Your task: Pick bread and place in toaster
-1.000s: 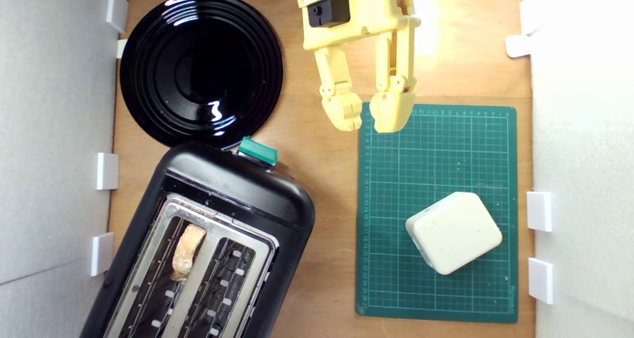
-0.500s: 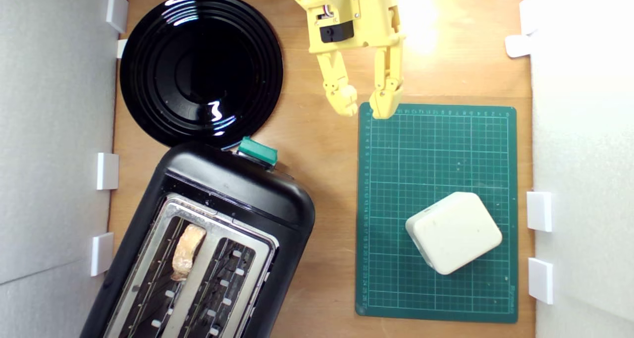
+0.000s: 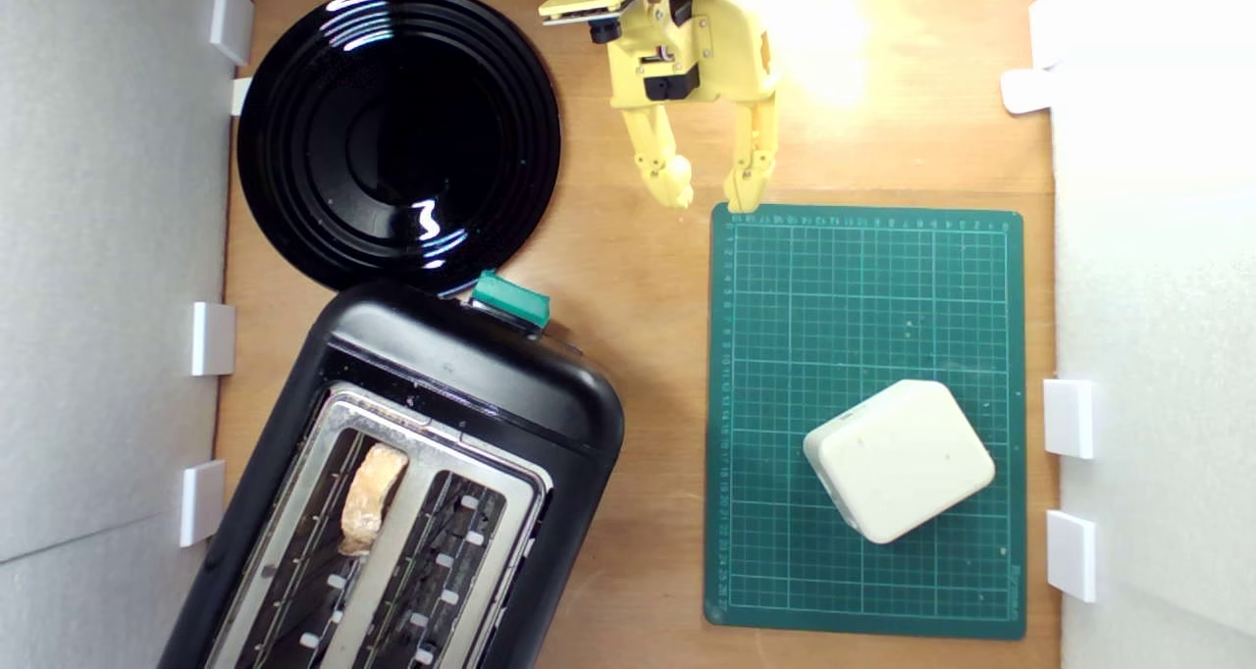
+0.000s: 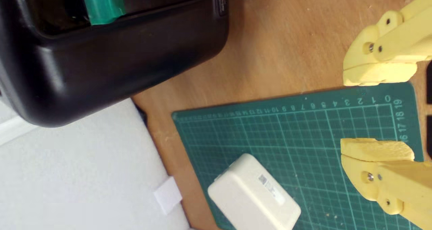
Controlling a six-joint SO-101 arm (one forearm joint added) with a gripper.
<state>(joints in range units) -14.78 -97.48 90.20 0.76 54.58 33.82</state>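
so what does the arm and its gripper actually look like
The arm is pale yellow printed plastic with a black motor block set into the wrist and red and dark wires showing at the top. The gripper has two slim jointed fingers with small silver screws at the pivots, ending in rough-textured yellow pads.

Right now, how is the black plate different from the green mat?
The black plate is round and shiny, with ring ridges; the green mat is a dull rectangle printed with a grid. The plate has nothing on it, while the mat carries a cream block. In the exterior view the plate lies at the left, the mat at the right. Both lie flat on the wooden table.
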